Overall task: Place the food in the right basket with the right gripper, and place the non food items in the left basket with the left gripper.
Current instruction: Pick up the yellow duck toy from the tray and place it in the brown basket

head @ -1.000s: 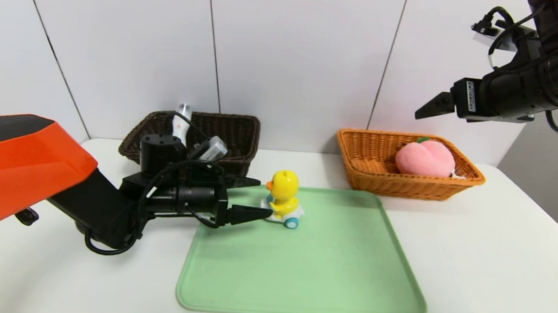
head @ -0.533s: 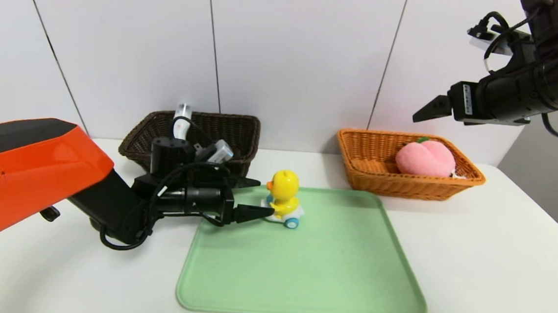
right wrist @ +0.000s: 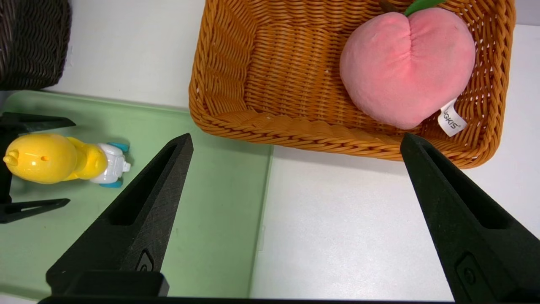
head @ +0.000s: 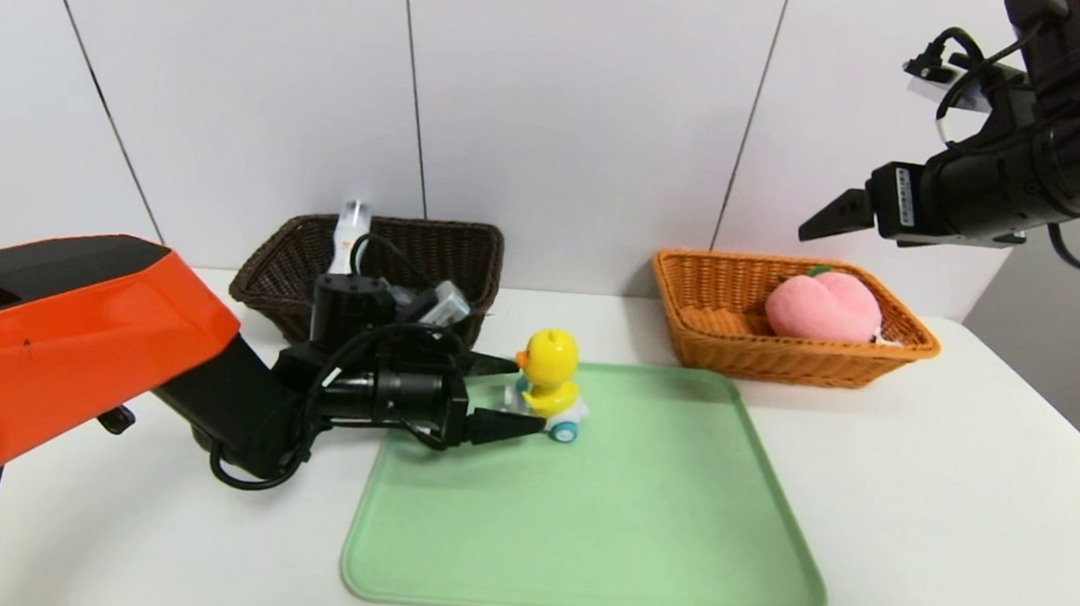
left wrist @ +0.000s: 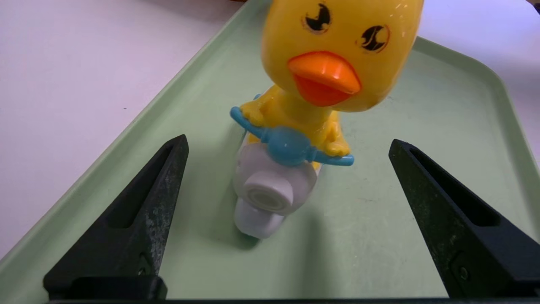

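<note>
Basket, dark-brown wicker (head: 482, 251), at far left; white bottle (head: 350, 237) with clear cap stood tilted inside, its lower part hidden behind my left arm. Left gripper (head: 531, 396) was low over the green tray (head: 600, 535), jaws wide apart, one on each side of the yellow duck toy (head: 551, 361), touching neither flank. Duck was upright on its blue wheels toward the tray's back left, orange bill facing my left wrist. Farther right, orange-tan wicker basket (head: 736, 355) held the pink plush peach (head: 820, 308), leaf uppermost, in its right half. Right gripper (right wrist: 297, 135) hung above, jaws apart, nothing between them.
</note>
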